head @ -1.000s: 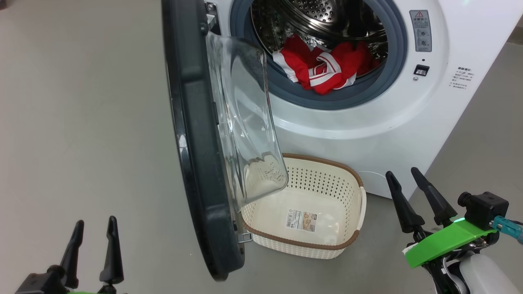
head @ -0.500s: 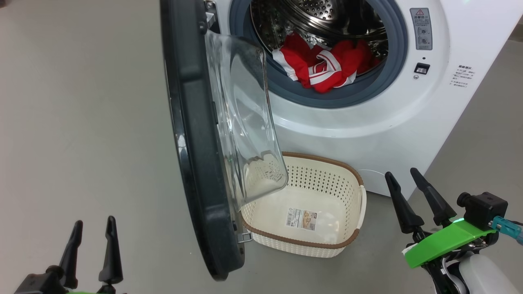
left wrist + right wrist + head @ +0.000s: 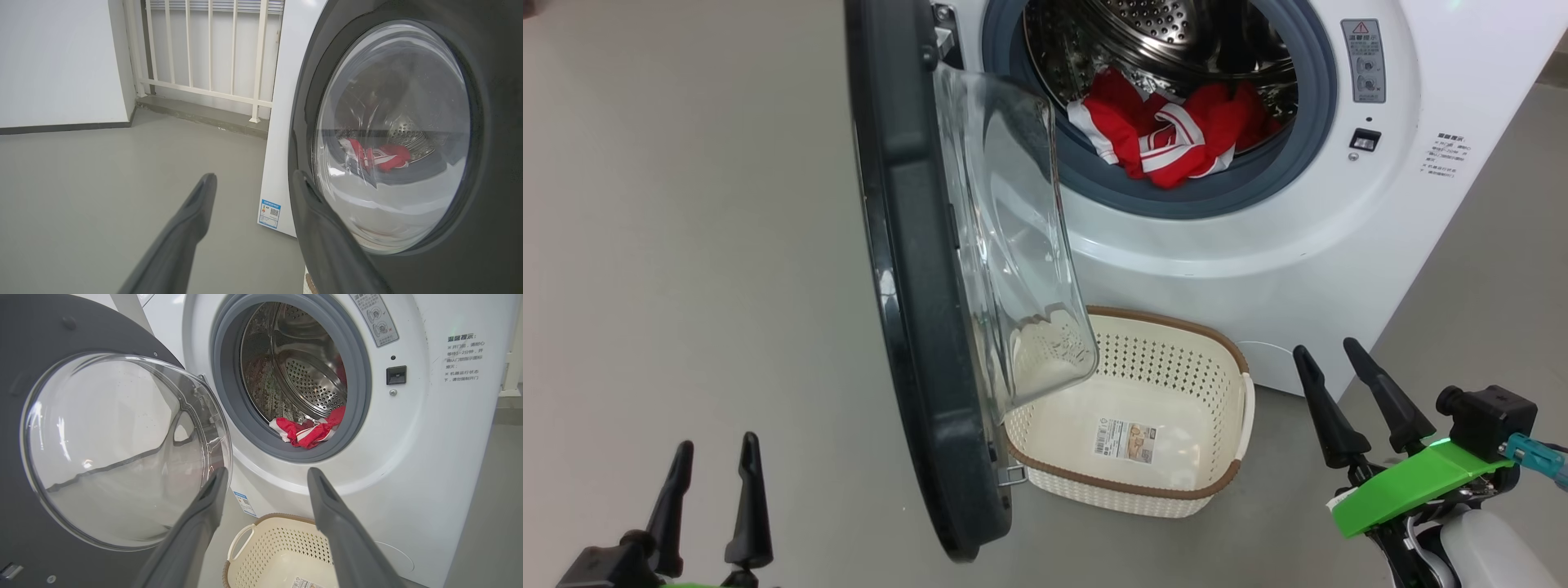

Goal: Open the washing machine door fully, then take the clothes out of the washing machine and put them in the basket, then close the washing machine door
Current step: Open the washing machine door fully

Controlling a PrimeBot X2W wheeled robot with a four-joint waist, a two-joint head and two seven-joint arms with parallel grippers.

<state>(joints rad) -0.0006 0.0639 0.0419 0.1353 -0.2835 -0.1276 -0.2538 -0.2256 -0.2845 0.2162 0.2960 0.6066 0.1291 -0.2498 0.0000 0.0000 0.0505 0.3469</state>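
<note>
Right gripper (image 3: 1324, 346) sits low at the near right, jaws spread wide with nothing between them, fingers aimed up toward the washing machine (image 3: 1339, 245). Left gripper (image 3: 716, 443) is down at the near left, spread and empty too, on the outer side of the door (image 3: 915, 327).

Here's the line that matters: from the right gripper the clothes (image 3: 1168, 143) lie farther off, to the left and higher up. They're a red and white heap slumped on the lower lip of the drum (image 3: 1168, 33), spilling onto the grey-blue gasket (image 3: 1201, 200). The heap runs left to right across the opening. Nothing stands between it and the right gripper, so that arm looks nearer and better placed; the left has the door in its way.

The door stands swung out about square to the machine's front, its glass bowl (image 3: 1013, 245) hanging over the left end of the basket (image 3: 1168, 320). The basket sits on the floor (image 3: 686, 245) just in front of the machine, between door and right gripper, with nothing in it but a paper label (image 3: 1127, 439) on the bottom. Whether the door can swing wider, I can't tell.
</note>
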